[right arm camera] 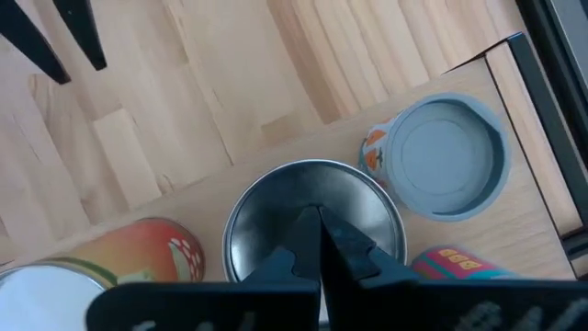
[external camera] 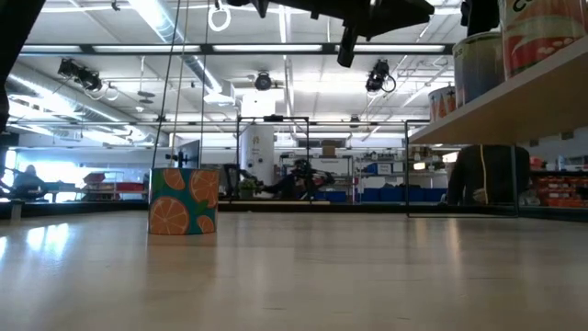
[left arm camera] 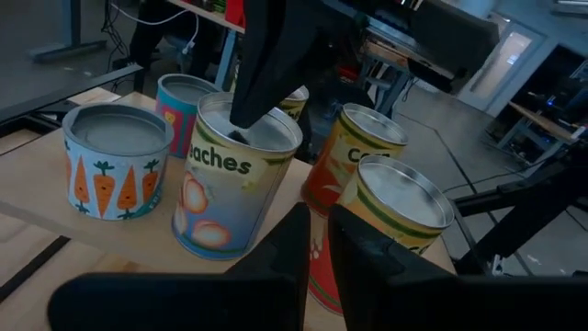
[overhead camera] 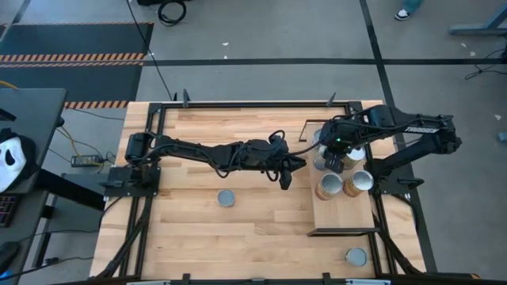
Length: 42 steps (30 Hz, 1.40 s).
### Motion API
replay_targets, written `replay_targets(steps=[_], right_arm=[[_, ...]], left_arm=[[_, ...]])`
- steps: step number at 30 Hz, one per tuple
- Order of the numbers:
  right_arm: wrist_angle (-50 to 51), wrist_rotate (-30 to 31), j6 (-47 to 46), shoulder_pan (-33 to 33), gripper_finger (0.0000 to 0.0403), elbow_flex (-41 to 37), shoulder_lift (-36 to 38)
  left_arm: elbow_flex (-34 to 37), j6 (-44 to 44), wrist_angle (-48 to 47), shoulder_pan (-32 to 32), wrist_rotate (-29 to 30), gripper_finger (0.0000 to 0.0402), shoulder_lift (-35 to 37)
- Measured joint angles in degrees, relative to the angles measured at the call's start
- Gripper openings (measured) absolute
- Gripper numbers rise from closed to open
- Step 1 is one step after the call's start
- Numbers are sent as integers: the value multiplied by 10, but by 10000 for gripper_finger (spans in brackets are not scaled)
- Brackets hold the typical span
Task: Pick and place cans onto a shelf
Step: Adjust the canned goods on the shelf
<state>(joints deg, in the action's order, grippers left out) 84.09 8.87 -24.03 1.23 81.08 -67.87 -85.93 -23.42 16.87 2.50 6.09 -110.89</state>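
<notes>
Overhead first: I see the right gripper (overhead camera: 336, 155) over the cluster of cans (overhead camera: 342, 184) standing on the shelf (overhead camera: 342, 218), while the left gripper (overhead camera: 285, 174) hangs just beside the shelf's edge. Two loose cans remain on the tabletop (overhead camera: 198, 222): one (overhead camera: 227, 197) nearer my left arm, one (overhead camera: 356, 256) past the shelf's near end.

Low view: an orange-patterned can (external camera: 183, 200) stands upright on the planks, with a workshop hall behind it.

Left wrist: my fingers (left arm camera: 285, 253) are nearly closed on nothing, facing the peaches can (left arm camera: 231, 175).

Right wrist: my closed, empty tips sit directly above that can's silvery top (right arm camera: 312, 221), its axis vertical. I judge the loose cans are next.
</notes>
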Motion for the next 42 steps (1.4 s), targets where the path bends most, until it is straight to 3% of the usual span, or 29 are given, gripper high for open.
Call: replay_targets(steps=[36, 42], right_arm=[[-12, 0, 10, 0, 0, 1, -7], [33, 3, 12, 0, 0, 50, -5]], left_arm=[[0, -15, 5, 18, -19, 48, 0], [0, -16, 4, 37, -20, 48, 0]])
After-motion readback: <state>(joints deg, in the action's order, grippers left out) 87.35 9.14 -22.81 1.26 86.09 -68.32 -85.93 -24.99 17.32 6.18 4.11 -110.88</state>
